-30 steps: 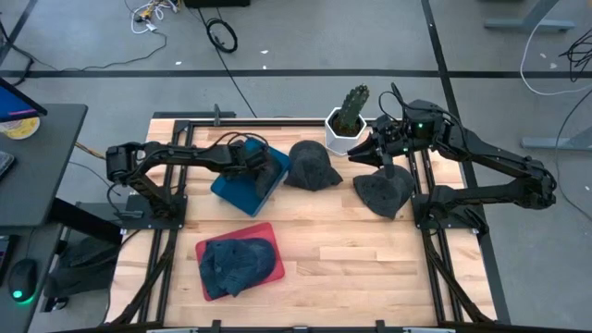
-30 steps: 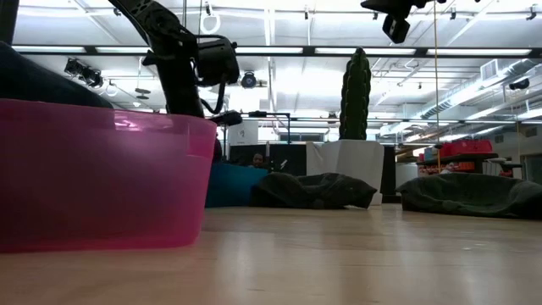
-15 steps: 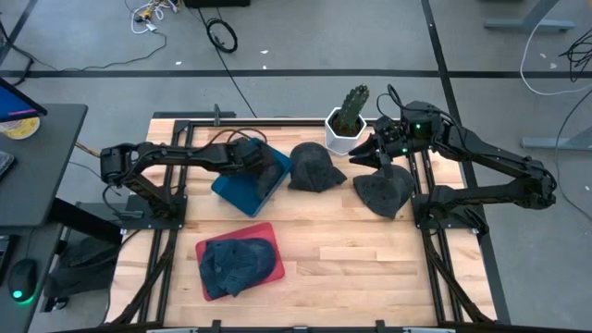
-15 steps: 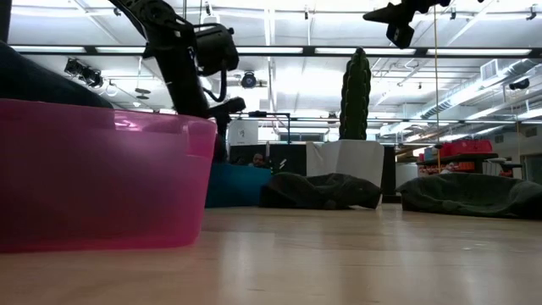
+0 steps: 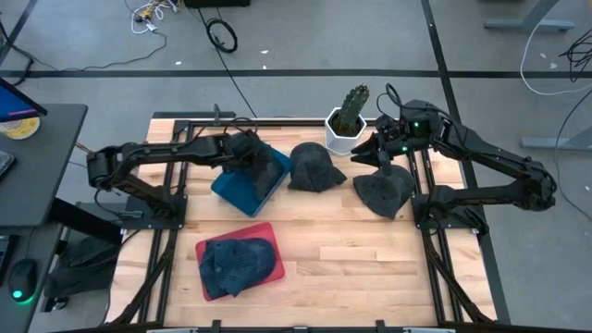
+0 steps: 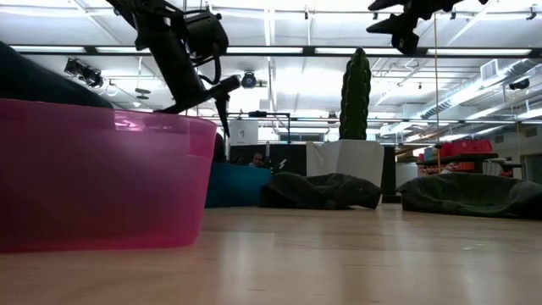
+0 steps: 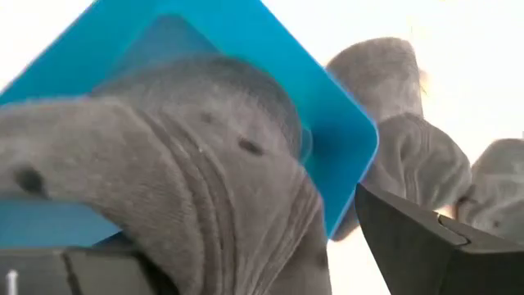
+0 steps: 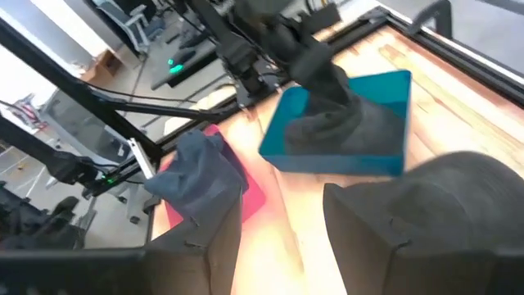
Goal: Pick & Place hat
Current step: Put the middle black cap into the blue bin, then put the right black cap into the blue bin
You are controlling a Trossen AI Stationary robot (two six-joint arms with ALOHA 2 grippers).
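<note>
A grey hat (image 7: 205,188) is seen lying in the blue bin (image 5: 250,176) at the desk's (image 5: 370,259) back left, draped over the bin's rim in the left wrist view. The left gripper (image 5: 248,148) is held just above that bin; its fingers (image 7: 426,246) are spread, w/ nothing pinched, though one is mostly cut off at the frame edge. A 2nd dark hat (image 5: 314,166) lies just beside the bin, near the potted cactus (image 5: 348,116). A 3rd hat (image 5: 384,191) lies on the desk's right, partly covered from above by the right gripper (image 5: 375,153), which hangs over it; its fingers (image 8: 385,238) are parted & empty. A 4th hat (image 5: 236,264) fills the pink bin (image 5: 277,254) at front. In the low view the pink bin wall (image 6: 102,182) blocks most of the blue bin.
</note>
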